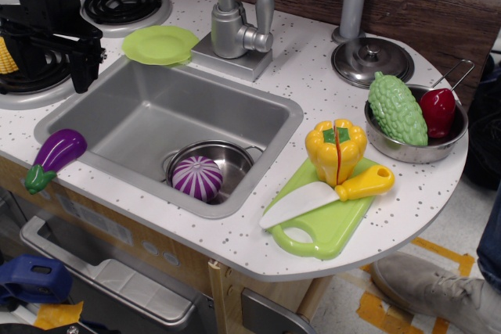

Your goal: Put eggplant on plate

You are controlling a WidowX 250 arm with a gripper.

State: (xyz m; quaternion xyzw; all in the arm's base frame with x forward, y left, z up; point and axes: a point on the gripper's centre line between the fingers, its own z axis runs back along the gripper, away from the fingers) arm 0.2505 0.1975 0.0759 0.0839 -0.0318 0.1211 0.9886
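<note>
At the counter's near edge the eggplant [53, 158] lay untouched on the speckled top, just left of the sink [102, 107], its green stem pointing toward the front; to the right a cutting board [329, 228] carried a toy knife [329, 193] and a split yellow pepper [337, 150]; in the sink a striped purple ball [197, 177] sat inside a small steel bowl [231, 158]. Farther back the plate [160, 44] rested at the sink's far rim, just beside the faucet base [231, 56], with nothing on it. My gripper [74, 52] hung above the stove burner [31, 84] at the far left, well apart from the eggplant and nearer the plate; I could not tell whether its fingers were spread or closed, as the dark housing hid them. The task stood, by my judgement, at its first step, the reach; my next move called for coming forward and down over the eggplant's middle, fingers across its narrow width, before any lift toward the plate.
</note>
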